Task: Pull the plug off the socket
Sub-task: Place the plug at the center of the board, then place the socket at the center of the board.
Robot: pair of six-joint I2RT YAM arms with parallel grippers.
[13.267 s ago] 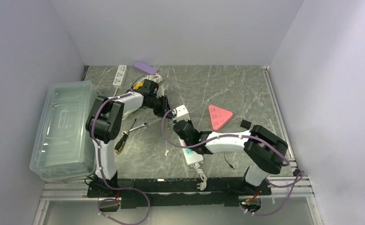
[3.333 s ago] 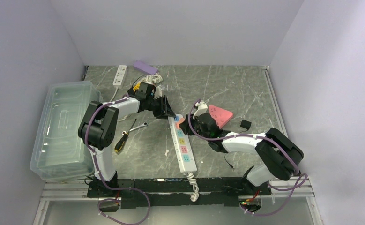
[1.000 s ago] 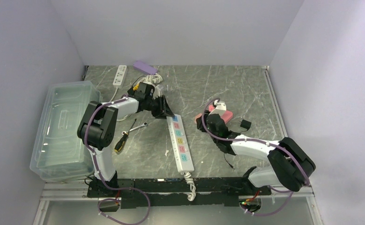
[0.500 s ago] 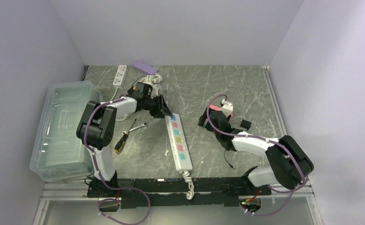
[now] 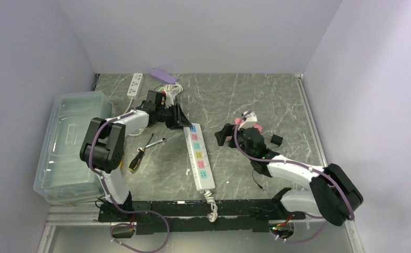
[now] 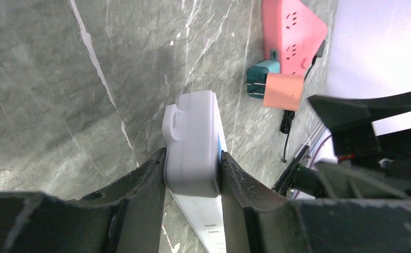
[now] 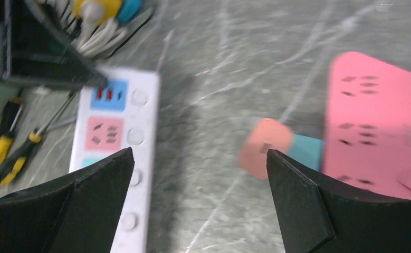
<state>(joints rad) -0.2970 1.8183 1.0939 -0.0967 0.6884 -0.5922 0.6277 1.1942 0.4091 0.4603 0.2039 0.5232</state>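
left gripper (image 6: 192,154) clamps the end of a white plastic power strip (image 6: 192,124); right gripper (image 7: 198,154), jaws apart, faces a teal-and-salmon plug (image 7: 282,145) just beside a pink triangular socket (image 7: 372,121).

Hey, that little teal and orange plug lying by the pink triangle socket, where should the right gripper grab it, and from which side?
Probably from straight above, closing on the orange end of the plug, which sticks out clear of the pink socket. Its teal part looks pressed against the socket, leaving no finger room there. The open right gripper hangs over it.
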